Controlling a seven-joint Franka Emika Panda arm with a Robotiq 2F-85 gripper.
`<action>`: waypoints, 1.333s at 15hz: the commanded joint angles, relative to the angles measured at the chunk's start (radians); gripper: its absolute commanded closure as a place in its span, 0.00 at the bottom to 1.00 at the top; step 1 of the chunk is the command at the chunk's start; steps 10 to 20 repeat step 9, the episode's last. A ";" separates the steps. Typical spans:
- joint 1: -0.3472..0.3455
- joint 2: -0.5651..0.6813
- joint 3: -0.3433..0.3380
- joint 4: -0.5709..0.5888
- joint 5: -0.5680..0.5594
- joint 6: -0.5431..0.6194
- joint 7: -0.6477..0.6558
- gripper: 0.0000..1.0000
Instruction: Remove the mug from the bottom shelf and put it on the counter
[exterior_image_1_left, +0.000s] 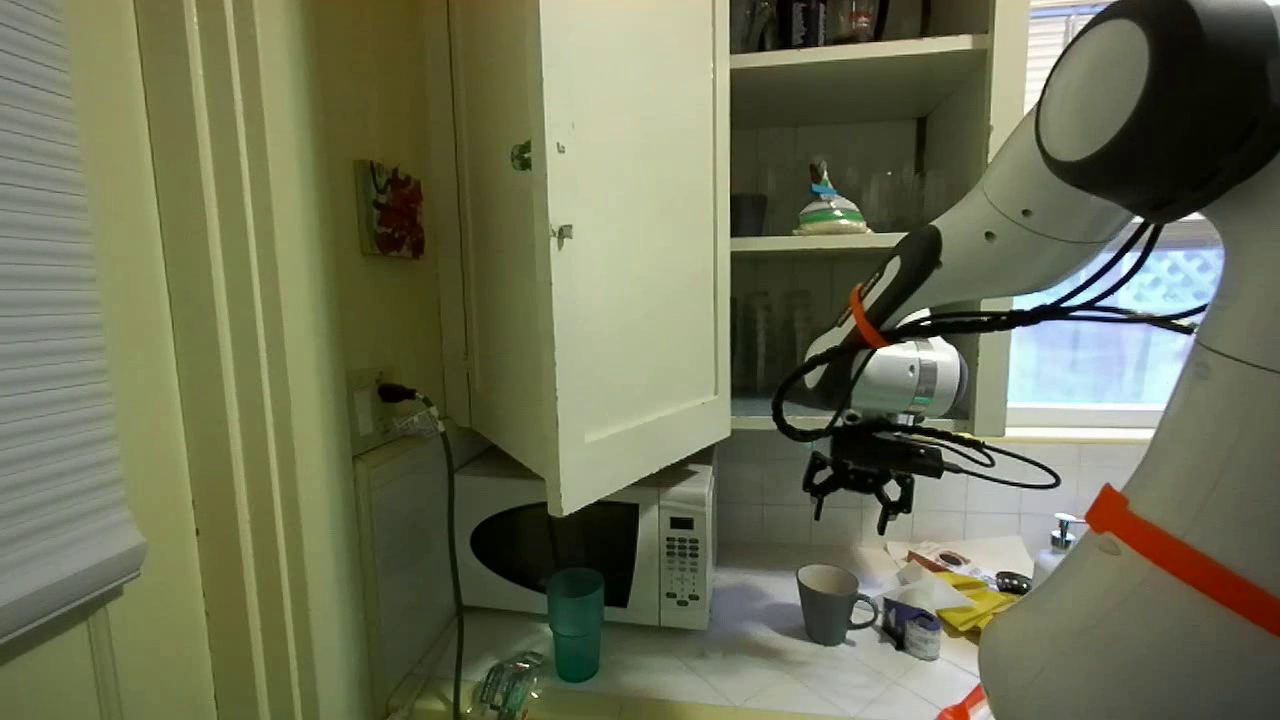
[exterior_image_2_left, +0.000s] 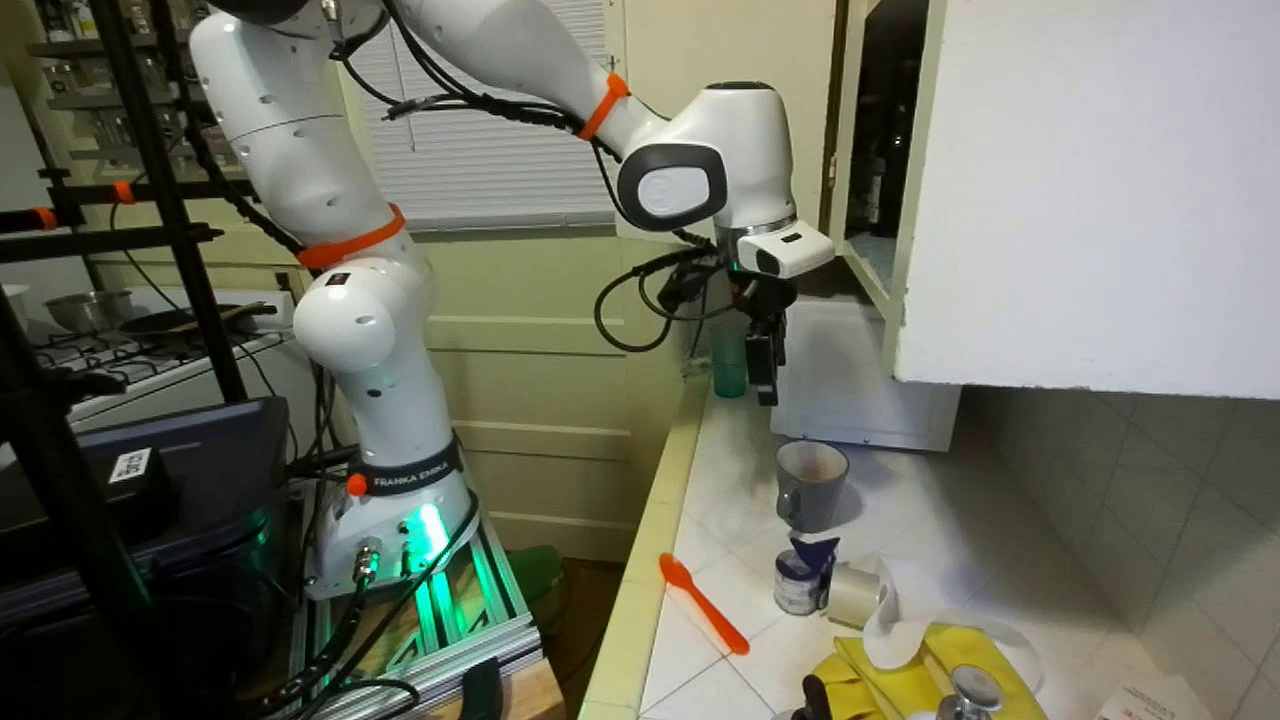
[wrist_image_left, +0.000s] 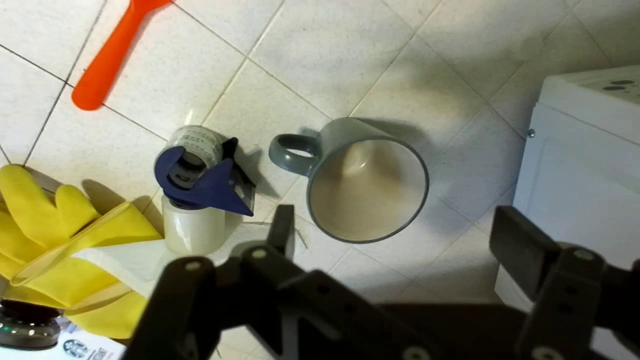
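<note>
The grey mug (exterior_image_1_left: 826, 612) stands upright on the pale tiled counter (exterior_image_1_left: 755, 620), between the microwave and a blue tape dispenser. It also shows in an exterior view (exterior_image_2_left: 806, 500) and, with its light cream inside, in the wrist view (wrist_image_left: 367, 192). Its handle points away from the microwave. My gripper (exterior_image_1_left: 850, 518) is open and empty, pointing down, well above the mug and not touching it. In the wrist view, the fingers (wrist_image_left: 392, 225) stand wide apart. The bottom shelf (exterior_image_1_left: 752, 422) of the wall cupboard is partly hidden by the open door and my arm.
The open cupboard door (exterior_image_1_left: 640, 230) hangs over the microwave (exterior_image_1_left: 685, 560). A teal tumbler (exterior_image_1_left: 576, 625) stands in front of it. The blue tape dispenser (wrist_image_left: 210, 182), yellow gloves (wrist_image_left: 100, 260) and an orange spoon (exterior_image_2_left: 703, 605) lie on the counter.
</note>
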 joint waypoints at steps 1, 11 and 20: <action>0.001 -0.072 -0.003 -0.006 -0.040 -0.079 -0.014 0.00; 0.006 -0.098 -0.004 0.001 -0.033 -0.075 -0.029 0.00; 0.006 -0.098 -0.004 0.001 -0.033 -0.075 -0.029 0.00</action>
